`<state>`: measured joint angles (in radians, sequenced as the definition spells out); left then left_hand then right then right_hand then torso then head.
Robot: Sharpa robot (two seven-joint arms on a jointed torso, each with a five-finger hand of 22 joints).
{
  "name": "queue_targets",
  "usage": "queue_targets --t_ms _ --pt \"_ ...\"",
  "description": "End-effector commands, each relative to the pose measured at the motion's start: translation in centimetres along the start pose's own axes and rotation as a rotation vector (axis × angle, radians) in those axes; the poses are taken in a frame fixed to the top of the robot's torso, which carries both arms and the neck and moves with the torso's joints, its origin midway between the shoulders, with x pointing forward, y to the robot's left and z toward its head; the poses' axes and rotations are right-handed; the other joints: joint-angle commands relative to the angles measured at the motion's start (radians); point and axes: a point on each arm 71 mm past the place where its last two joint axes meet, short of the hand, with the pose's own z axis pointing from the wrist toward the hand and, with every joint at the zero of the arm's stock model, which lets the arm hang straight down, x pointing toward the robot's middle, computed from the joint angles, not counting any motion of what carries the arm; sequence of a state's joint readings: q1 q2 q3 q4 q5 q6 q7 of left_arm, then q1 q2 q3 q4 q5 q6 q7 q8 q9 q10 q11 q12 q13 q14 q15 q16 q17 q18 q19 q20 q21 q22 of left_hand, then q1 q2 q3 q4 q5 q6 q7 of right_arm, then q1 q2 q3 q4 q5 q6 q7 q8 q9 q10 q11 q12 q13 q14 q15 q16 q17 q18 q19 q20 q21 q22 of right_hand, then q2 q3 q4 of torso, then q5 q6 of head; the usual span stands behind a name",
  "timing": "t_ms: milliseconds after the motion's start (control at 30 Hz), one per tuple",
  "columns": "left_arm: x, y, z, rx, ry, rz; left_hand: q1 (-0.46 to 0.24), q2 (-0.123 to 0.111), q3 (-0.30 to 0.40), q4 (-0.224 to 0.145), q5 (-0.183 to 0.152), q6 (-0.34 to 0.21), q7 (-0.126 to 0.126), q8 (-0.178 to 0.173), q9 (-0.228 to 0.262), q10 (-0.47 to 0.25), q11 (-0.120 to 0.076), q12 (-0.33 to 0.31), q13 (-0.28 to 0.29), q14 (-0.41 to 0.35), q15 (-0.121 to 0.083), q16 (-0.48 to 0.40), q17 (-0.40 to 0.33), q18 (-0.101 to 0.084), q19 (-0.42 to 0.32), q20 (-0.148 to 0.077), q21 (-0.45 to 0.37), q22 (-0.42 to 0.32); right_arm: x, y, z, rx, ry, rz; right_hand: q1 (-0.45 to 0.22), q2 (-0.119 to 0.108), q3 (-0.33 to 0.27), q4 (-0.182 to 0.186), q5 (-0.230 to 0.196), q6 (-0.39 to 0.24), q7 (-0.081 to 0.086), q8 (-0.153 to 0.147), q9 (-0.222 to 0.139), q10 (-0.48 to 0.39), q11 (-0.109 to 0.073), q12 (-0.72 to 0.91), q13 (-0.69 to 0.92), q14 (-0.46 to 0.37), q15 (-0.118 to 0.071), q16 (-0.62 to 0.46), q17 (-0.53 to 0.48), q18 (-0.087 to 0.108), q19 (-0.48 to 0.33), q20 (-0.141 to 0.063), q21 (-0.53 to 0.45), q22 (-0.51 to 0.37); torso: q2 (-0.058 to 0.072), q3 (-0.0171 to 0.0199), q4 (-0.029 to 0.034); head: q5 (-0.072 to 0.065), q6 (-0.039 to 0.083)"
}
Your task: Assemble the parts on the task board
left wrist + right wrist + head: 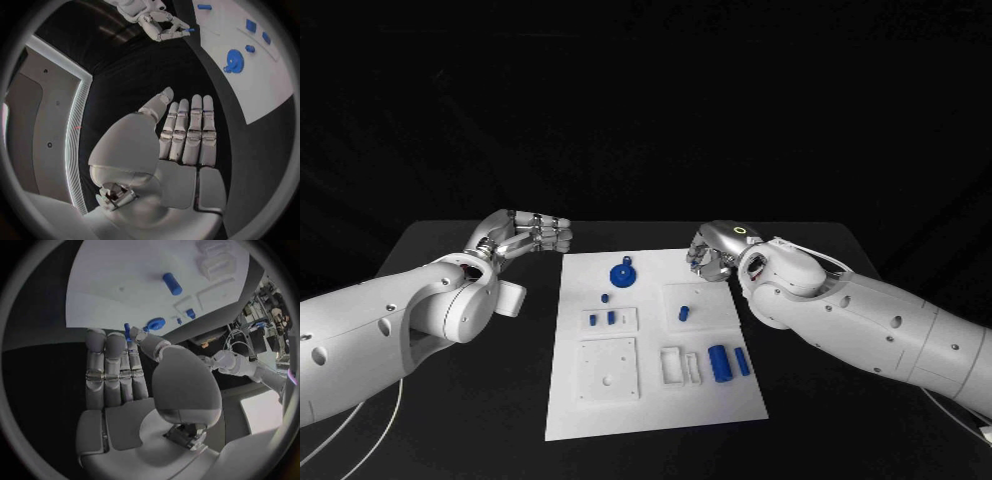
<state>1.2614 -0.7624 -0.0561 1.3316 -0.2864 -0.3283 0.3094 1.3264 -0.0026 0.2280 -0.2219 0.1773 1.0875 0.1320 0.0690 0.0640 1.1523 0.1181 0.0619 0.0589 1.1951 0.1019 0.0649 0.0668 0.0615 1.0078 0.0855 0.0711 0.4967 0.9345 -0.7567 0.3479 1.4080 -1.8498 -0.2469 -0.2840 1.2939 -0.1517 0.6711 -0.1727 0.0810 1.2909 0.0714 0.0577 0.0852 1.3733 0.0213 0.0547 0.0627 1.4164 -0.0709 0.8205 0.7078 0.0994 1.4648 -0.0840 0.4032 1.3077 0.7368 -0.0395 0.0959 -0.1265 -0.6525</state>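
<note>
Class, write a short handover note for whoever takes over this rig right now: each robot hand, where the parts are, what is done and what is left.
Left robot hand: off the board's far left corner, fingers straight, holding nothing.
Right robot hand: at the board's far right edge, pinching a small blue part.
Board: blue disc at the far end; small blue pieces mid-left; one peg mid-right; two cylinders near right.
Done: one part picked up.
Left: place it, then assemble the rest.
</note>
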Motion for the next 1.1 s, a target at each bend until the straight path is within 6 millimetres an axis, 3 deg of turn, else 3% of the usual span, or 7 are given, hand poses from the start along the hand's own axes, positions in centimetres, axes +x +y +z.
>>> queue_targets --t_ms 33,267,333,567,733,867,1100 --pt "0.1 -0.1 0.1 0.005 0.011 -0.011 0.005 0.002 0.001 -0.006 0.007 -0.006 0.002 -0.002 0.0 -0.008 0.002 -0.003 -0.001 0.005 -0.001 -0.004 -0.001 0.003 0.001 -0.006 0.006 0.001 -0.7 0.8 -0.2 -0.014 -0.019 0.05 0.0 -0.001 0.003 0.0 -0.002 0.007 0.0 0.007 0.001 0.013 -0.006 0.006 0.002 0.005 0.0 -0.005 0.001 0.011 0.045 -0.009 0.005 0.034 -0.001 0.0003 -0.0013 0.008 0.002" --pt "0.2 0.0 0.5 0.003 0.006 -0.012 0.005 0.004 0.0 -0.006 0.006 -0.006 0.002 -0.002 0.0 -0.008 0.002 -0.003 -0.001 0.004 0.0 -0.004 -0.001 0.003 -0.001 -0.005 0.005 0.008 -0.9 3.6 -0.8 -0.088 -0.022 0.111 0.001 -0.001 0.003 0.001 -0.003 0.006 0.0 0.006 0.001 0.012 -0.006 0.006 0.001 0.006 0.0 -0.007 0.002 0.014 0.045 -0.009 0.003 0.032 -0.005 -0.0011 -0.0014 0.036 0.007" --pt "0.3 0.0 0.7 0.004 0.004 -0.012 0.005 0.004 0.0 -0.006 0.006 -0.006 0.002 -0.002 0.0 -0.008 0.002 -0.003 -0.001 0.004 0.0 -0.004 -0.001 0.003 -0.001 -0.005 0.005 0.008 -0.7 4.6 -1.1 -0.116 -0.024 0.132 0.002 0.0 0.003 0.001 -0.003 0.006 0.0 0.007 0.002 0.013 -0.006 0.007 0.001 0.007 0.0 -0.008 0.002 0.016 0.045 -0.009 0.003 0.031 -0.009 -0.0035 -0.0022 0.046 0.006" --pt "0.6 0.1 1.3 0.009 -0.001 -0.016 0.005 0.004 0.0 -0.006 0.006 -0.006 0.002 -0.002 0.0 -0.008 0.002 -0.003 -0.001 0.004 0.0 -0.004 -0.001 0.003 -0.001 -0.005 0.005 0.008 0.9 8.3 -2.5 -0.211 -0.023 0.202 0.003 0.0 0.002 0.001 -0.006 0.005 0.001 0.006 0.002 0.012 -0.006 0.006 0.001 0.009 0.0 -0.011 0.002 0.019 0.046 -0.009 0.001 0.029 -0.02 -0.0114 -0.0076 0.097 0.003" --pt "1.0 0.1 1.6 0.011 -0.003 -0.019 0.005 0.006 0.0 -0.007 0.007 -0.006 0.002 -0.002 0.0 -0.008 0.001 -0.003 -0.001 0.004 -0.001 -0.004 -0.001 0.003 -0.002 -0.005 0.005 0.012 2.5 9.9 -3.3 -0.251 -0.015 0.243 0.004 0.0 0.002 0.001 -0.006 0.005 0.0 0.007 0.002 0.012 -0.006 0.006 0.001 0.011 0.0 -0.013 0.002 0.022 0.046 -0.008 -0.003 0.027 -0.026 -0.0156 -0.0116 0.146 -0.004" --pt "1.2 0.1 1.9 0.013 -0.003 -0.022 0.005 0.006 0.0 -0.007 0.007 -0.006 0.002 -0.002 0.0 -0.008 0.001 -0.003 -0.001 0.004 -0.001 -0.004 -0.001 0.003 -0.002 -0.005 0.005 0.012 4.0 10.9 -4.0 -0.273 0.002 0.261 0.005 0.001 0.002 0.001 -0.007 0.005 0.001 0.007 0.002 0.011 -0.005 0.006 0.001 0.012 0.0 -0.014 0.002 0.023 0.046 -0.008 -0.002 0.026 -0.03 -0.0188 -0.0131 0.169 -0.013" --pt "1.8 0.1 2.3 0.014 0.0 -0.027 0.006 0.008 -0.001 -0.006 0.007 -0.005 0.002 -0.002 0.0 -0.007 0.001 -0.003 -0.001 0.004 0.0 -0.004 -0.001 0.003 -0.003 -0.005 0.005 0.018 7.1 12.4 -5.1 -0.305 0.048 0.242 0.006 0.001 0.001 0.0 -0.009 0.005 0.001 0.007 0.002 0.011 -0.005 0.006 0.001 0.013 0.001 -0.015 0.002 0.024 0.046 -0.007 0.0 0.025 -0.031 -0.0194 -0.0154 0.19 -0.02"
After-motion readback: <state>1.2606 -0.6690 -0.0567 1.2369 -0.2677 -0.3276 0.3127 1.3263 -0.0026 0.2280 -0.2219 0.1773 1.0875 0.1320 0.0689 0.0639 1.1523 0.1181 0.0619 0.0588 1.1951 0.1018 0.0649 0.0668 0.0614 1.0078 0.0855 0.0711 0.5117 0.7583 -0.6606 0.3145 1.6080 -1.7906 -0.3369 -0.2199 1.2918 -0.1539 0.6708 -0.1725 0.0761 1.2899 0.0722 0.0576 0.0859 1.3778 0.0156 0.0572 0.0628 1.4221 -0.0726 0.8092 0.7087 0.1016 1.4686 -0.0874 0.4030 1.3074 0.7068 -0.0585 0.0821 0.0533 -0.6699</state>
